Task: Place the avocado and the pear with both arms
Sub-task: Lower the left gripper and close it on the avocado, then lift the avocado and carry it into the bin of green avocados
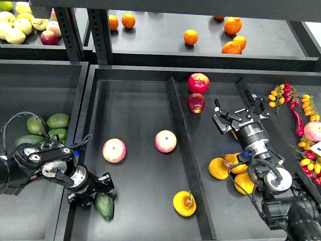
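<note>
Two pink-yellow apples (114,150) share my middle bin (135,108) with the pear (184,203) and avocado (105,206); my left gripper (100,193) is right at the avocado, though whether it is clear of it I can't tell; right gripper (241,114) hangs spread, holding nothing.

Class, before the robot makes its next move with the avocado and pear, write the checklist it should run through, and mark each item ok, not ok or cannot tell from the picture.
1. Avocado in the middle tray: ok, at its front left corner.
2. Left gripper clear of the avocado: cannot tell; its fingers sit right at the fruit, too dark to separate.
3. Pear in the same tray: ok, near the front by the divider.
4. Right gripper free: ok, open and holding nothing, over the right tray.
5. Two apples clear of both other fruits: ok, they lie apart, further back.
</note>
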Robot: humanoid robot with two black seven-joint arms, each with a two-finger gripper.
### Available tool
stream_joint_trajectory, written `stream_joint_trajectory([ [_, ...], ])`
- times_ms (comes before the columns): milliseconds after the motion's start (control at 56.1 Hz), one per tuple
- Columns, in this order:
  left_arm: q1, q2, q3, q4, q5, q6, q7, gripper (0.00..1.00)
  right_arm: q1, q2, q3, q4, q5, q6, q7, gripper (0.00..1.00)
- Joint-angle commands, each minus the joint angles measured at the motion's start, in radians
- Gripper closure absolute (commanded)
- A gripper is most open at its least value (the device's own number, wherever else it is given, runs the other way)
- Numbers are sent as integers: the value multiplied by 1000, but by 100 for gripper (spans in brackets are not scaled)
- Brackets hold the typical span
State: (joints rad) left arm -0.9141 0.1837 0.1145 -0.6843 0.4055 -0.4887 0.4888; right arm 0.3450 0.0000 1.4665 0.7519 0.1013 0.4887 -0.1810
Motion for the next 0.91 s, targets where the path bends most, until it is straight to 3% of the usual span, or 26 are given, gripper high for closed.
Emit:
stream_joint_trajectory([
  [0, -11, 2, -24, -33, 3, 0, 0, 64, -4, 0, 0, 0, 0, 0, -2, 0],
  [143, -75, 22, -50, -99, -11, 0, 0, 64, -4, 0, 0, 0, 0, 0, -2, 0],
  [356, -216, 194, -39, -159, -140, 0, 0, 64, -3, 0, -2, -8, 0, 0, -5, 0],
  [730, -206, 468, -19, -136, -137, 0, 0, 61, -1, 0, -15, 0, 0, 0, -6, 0],
  [891, -143, 514, -22, -124, -134, 0, 0, 60, 2, 0, -18, 0, 0, 0, -6, 0],
])
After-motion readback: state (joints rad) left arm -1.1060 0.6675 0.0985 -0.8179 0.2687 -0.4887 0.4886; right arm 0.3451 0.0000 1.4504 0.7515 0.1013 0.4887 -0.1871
